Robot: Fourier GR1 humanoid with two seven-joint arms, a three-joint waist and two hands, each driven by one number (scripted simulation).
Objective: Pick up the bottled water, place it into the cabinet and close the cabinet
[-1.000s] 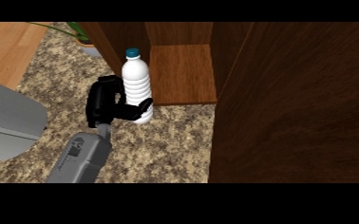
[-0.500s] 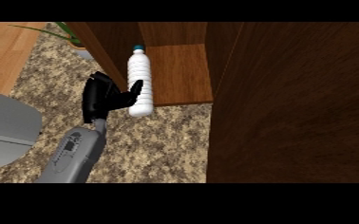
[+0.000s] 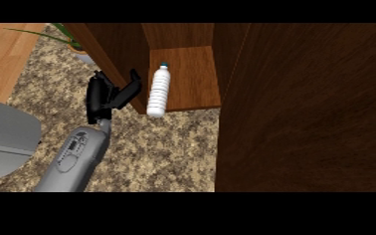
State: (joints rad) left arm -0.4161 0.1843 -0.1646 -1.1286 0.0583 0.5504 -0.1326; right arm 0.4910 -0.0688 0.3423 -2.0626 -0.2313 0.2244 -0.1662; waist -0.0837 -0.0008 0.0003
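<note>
Bottled water (image 3: 158,90) stands on the cabinet shelf (image 3: 192,79), near the shelf's front left corner. It is a clear white bottle with a small teal-blue cap on top. Its bottom end sits right at the front edge of the shelf, and it looks a bit tilted, with the cap end pointing toward the back of the cabinet.

Only one hand shows. It comes up from the lower left on a grey forearm (image 3: 75,159), so it seems to be the left hand (image 3: 103,97). This black hand is just to the left of the bottle. Its fingers are spread and fairly straight, not wrapped around anything. One finger (image 3: 132,83) sticks up and leans toward the bottle, close to its upper half, but a thin gap of brown wood shows between them. So the bottle is beside the fingers, not inside them.

The cabinet is made of dark brown wood. Its left wall (image 3: 114,55) rises behind the hand. A big dark wooden panel (image 3: 294,109) fills the right side of the view; it seems to be the cabinet door, standing open.

The counter (image 3: 161,154) is speckled brown and tan stone. A green plant (image 3: 62,35) peeks in at the top left. A grey shape (image 3: 15,139) sits at the left edge.
</note>
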